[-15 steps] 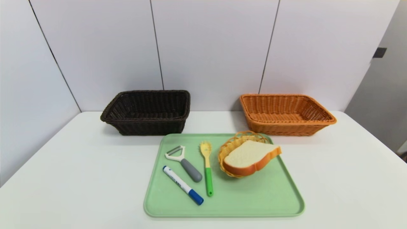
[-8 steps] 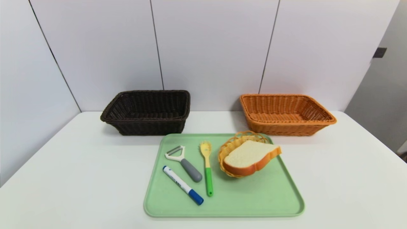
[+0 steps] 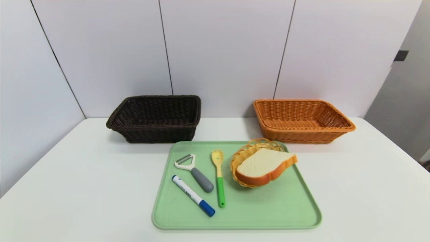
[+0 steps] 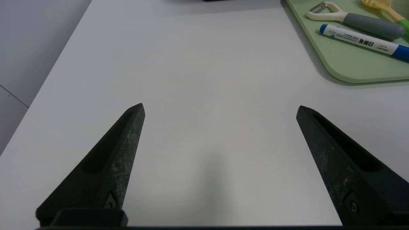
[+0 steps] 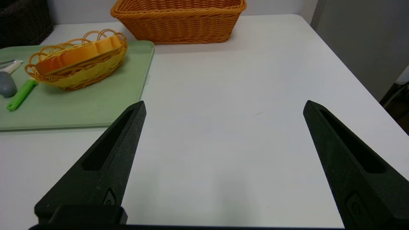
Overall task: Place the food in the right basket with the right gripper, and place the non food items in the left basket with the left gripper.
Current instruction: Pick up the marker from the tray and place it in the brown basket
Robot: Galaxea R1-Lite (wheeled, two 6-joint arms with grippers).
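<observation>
A bread slice [image 3: 263, 166] lies in a small yellow wicker bowl [image 3: 247, 153] on the green tray [image 3: 268, 211]. Beside it on the tray lie a yellow-green fork [image 3: 219, 178], a grey-handled peeler [image 3: 195, 171] and a blue marker [image 3: 193, 195]. The dark brown left basket [image 3: 156, 117] and the orange right basket [image 3: 300, 119] stand behind the tray. My left gripper [image 4: 219, 107] hovers open over bare table near the tray's left corner. My right gripper [image 5: 224, 103] hovers open over bare table right of the tray. Neither arm shows in the head view.
The white table [image 3: 67, 174] ends at a wall behind the baskets. A grey panel [image 5: 358, 41] stands past the table's right edge. The marker [image 4: 361, 40] and peeler [image 4: 354, 20] show in the left wrist view, the bowl [image 5: 76, 65] in the right wrist view.
</observation>
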